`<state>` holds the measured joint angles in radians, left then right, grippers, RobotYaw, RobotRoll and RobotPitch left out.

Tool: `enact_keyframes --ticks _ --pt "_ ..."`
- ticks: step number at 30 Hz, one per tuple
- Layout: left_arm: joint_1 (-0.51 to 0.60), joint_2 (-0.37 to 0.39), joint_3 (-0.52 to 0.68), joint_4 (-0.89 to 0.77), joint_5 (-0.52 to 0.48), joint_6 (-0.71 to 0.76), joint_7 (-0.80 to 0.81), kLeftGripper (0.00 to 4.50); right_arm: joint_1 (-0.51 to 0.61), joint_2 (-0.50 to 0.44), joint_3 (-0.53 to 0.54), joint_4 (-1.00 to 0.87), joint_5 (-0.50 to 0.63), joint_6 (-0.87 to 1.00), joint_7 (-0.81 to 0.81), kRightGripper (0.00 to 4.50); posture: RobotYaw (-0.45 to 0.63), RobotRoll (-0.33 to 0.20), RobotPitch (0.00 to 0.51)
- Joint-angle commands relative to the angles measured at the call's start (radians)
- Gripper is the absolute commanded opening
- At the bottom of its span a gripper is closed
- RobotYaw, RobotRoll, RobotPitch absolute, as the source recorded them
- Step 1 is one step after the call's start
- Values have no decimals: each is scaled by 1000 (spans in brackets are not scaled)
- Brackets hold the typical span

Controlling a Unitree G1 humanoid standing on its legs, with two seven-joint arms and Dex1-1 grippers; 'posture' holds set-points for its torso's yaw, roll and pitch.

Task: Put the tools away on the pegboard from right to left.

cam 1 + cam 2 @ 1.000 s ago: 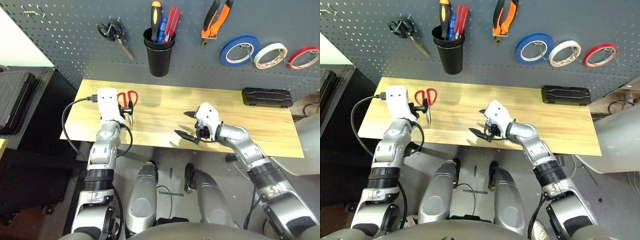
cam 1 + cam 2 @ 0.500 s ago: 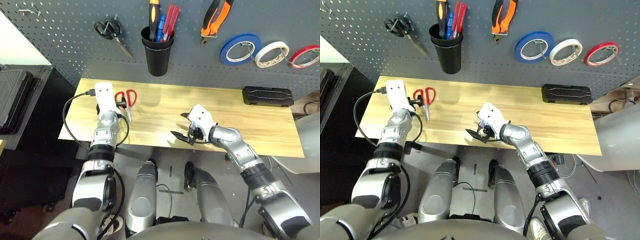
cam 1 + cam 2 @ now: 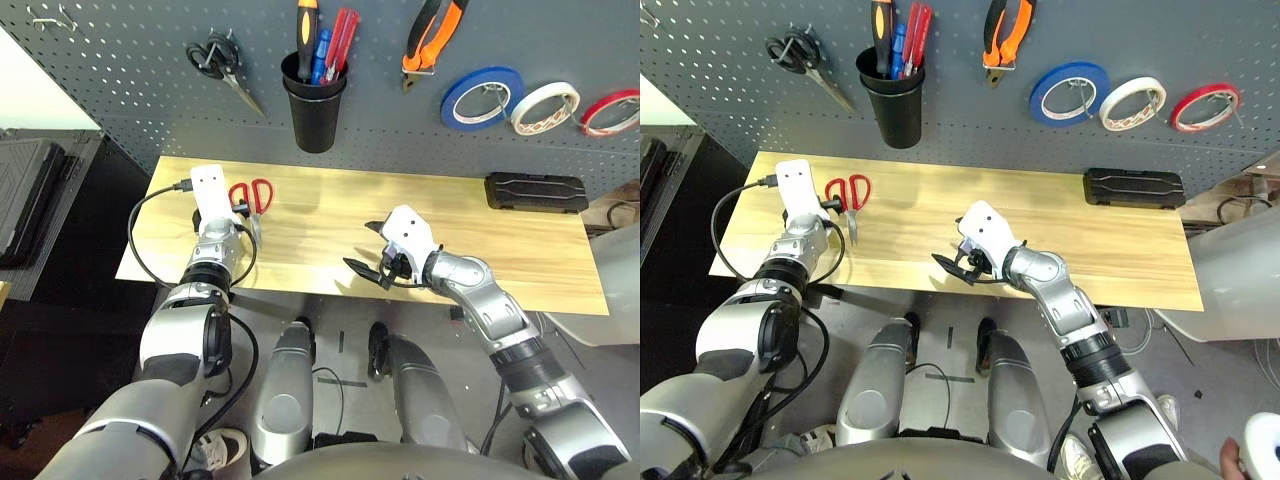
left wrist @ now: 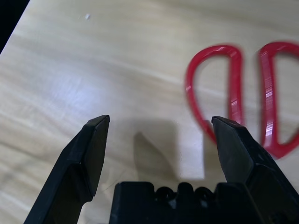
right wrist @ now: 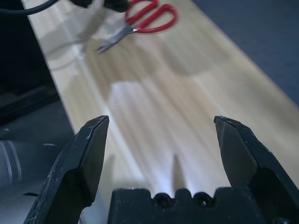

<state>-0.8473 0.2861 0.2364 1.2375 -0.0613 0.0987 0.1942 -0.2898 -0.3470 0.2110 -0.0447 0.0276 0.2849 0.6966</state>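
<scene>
The red-handled scissors (image 3: 253, 196) lie on the wooden table's left part, handles toward the pegboard (image 3: 140, 100). My left gripper (image 4: 161, 126) stands open just beside them; one fingertip (image 4: 229, 135) is close to a red handle loop (image 4: 234, 79), with nothing between the fingers. My right gripper (image 3: 364, 250) is open and empty over the table's middle front, and its wrist view shows the scissors (image 5: 145, 17) far ahead. On the pegboard hang the orange-and-black pliers (image 3: 432, 36) and the cream-white tape roll (image 3: 543, 108). The orange-and-black screwdriver (image 3: 311, 28) stands in the black cup (image 3: 315, 102).
Black-handled scissors (image 3: 222, 62) hang at the board's left. A blue tape roll (image 3: 481, 99) and a red one (image 3: 608, 113) flank the cream roll. A black case (image 3: 534, 193) lies at the table's (image 3: 320, 205) back right. Wire hooks (image 3: 50, 20) sit at the board's top left.
My left arm has folded in closer to my body while its gripper stays beside the red scissors. The right gripper has barely moved. The view shifted slightly.
</scene>
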Motion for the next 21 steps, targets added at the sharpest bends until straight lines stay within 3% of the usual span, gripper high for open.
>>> enact_keyframes --ticks 1,21 --pt "2 -13 -7 45 7 21 -45 4477 29 -33 -18 -56 29 44 18 4500 216 0 305" --pt "-26 -56 11 20 -13 -27 1 4477 25 -68 -14 -55 45 34 28 4500 217 0 297"
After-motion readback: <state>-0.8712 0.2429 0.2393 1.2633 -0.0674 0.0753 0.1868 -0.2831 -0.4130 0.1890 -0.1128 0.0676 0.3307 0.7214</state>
